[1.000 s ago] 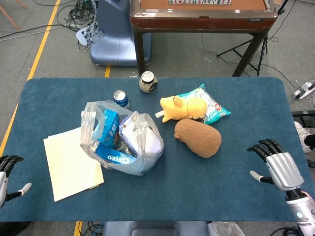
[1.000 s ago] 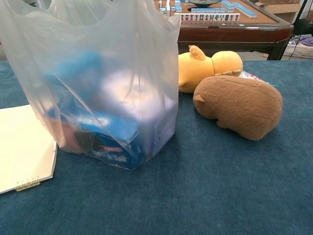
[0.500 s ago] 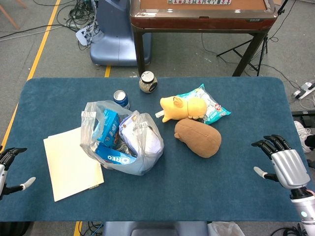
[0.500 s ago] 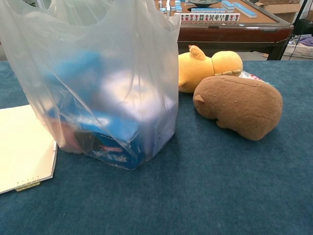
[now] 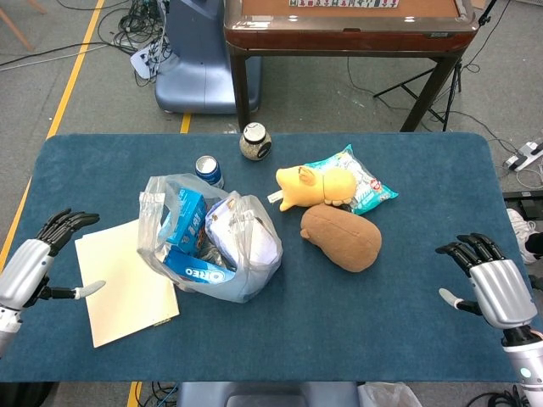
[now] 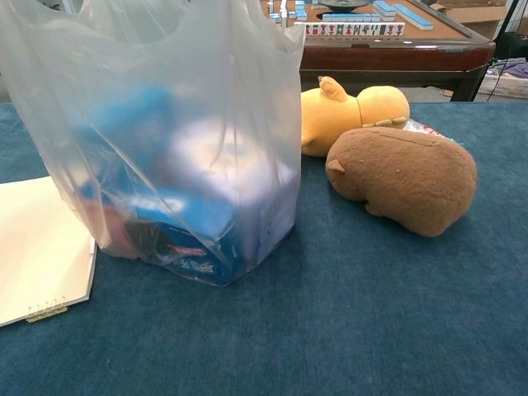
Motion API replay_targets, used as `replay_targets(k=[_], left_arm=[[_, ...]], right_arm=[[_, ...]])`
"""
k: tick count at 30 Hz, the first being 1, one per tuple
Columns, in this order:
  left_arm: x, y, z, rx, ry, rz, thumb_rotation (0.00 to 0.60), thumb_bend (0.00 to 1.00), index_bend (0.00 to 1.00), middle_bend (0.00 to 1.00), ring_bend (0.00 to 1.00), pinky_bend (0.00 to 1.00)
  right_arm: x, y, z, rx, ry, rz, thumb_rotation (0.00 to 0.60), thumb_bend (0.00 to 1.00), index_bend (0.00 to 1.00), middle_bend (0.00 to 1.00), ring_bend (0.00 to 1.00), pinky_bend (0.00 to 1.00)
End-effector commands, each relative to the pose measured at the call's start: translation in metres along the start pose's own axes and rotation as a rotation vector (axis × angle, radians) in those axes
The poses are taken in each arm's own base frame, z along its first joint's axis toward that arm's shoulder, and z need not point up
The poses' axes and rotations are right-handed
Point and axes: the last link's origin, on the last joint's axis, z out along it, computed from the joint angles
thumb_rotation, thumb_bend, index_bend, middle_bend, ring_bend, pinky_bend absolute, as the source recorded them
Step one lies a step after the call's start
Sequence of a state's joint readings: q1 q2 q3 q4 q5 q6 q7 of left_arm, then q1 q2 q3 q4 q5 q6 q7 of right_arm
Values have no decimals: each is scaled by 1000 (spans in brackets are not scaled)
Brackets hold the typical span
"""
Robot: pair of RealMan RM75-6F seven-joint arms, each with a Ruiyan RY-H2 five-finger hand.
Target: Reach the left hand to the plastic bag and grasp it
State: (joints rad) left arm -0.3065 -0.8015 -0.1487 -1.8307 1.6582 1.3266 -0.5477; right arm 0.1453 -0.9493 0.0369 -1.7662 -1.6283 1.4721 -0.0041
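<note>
The left hand (image 5: 30,271) hovers at the table's left edge, fingers spread and thumb out, holding nothing. It sits just beside the pale notebook (image 5: 123,284), and the plastic bag (image 5: 212,242) is a fair reach further in, past that notebook, left of the table's middle.

The bag is thin, translucent film, so expect it to crumple and slide under the fingers. It stands loaded: a blue Oreo box (image 5: 199,273) low at the front, another blue carton (image 5: 182,216) upright behind it, something pale on the right side. That load should give it some weight and keep it from skating away. Best bet looks like the bunched film and handle loop at the top left rim (image 5: 153,199), facing the hand, where there is loose plastic to pinch, not a box face to slip off.

The right hand (image 5: 492,284) waits at the far right edge, also spread and empty.

Hard to read: the chest view shows neither hand, the bag's top is cropped there, and its contents blur to blue and white shapes. The left forearm runs out of frame.
</note>
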Motion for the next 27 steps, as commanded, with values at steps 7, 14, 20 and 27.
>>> replay_targets(k=[7,14,20,27], left_arm=[[-18,33,39,-131,-125,-58,265,111,131,75,20,0],[-32,54,61,-178,-210,-108,191,111,130,62,7,0],[-39,71,80,-223,-257,-201,160,111,135,62,7,0],[-50,87,95,-276,-323,-293,155,111,146,61,7,0]], right_arm=[[-2,4,-3,-9,-5,5,600,114,304,325,175,182],[-4,7,-5,-18,-8,12,600,114,304,325,175,182],[-4,9,-7,-20,-3,15,600,114,304,325,176,182],[-5,13,-10,-34,-4,17,600,114,304,325,175,182]])
